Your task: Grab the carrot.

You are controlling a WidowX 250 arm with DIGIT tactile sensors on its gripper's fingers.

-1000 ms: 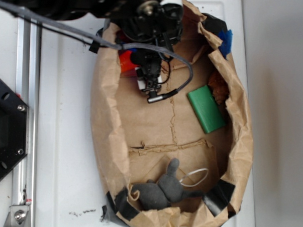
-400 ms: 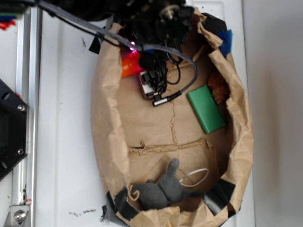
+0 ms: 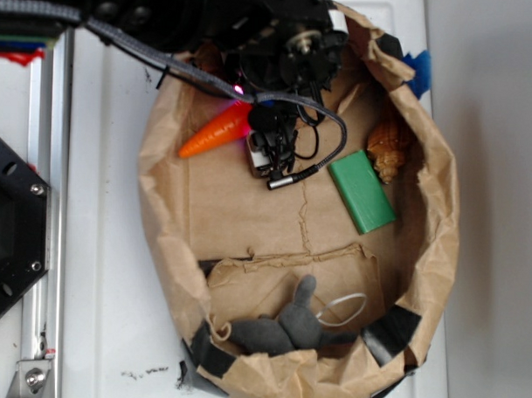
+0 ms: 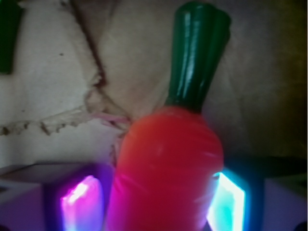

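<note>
Lying in the paper bag (image 3: 173,239) near its upper left wall: carrot (image 3: 214,133), glossy orange cone, dark green top (image 4: 197,57). Gripper (image 4: 154,197) jaws closed against both sides of the carrot's thick end. Nearby: green block (image 3: 361,191), tan shell (image 3: 388,147), grey stuffed mouse (image 3: 279,329). Cable (image 3: 324,153) loops beside the gripper.

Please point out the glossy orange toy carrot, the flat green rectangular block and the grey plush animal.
Glossy orange toy carrot (image 3: 211,136), exterior view, on its tapered body.
Flat green rectangular block (image 3: 361,191), exterior view, centre of its top face.
Grey plush animal (image 3: 279,330), exterior view, on its body.
</note>
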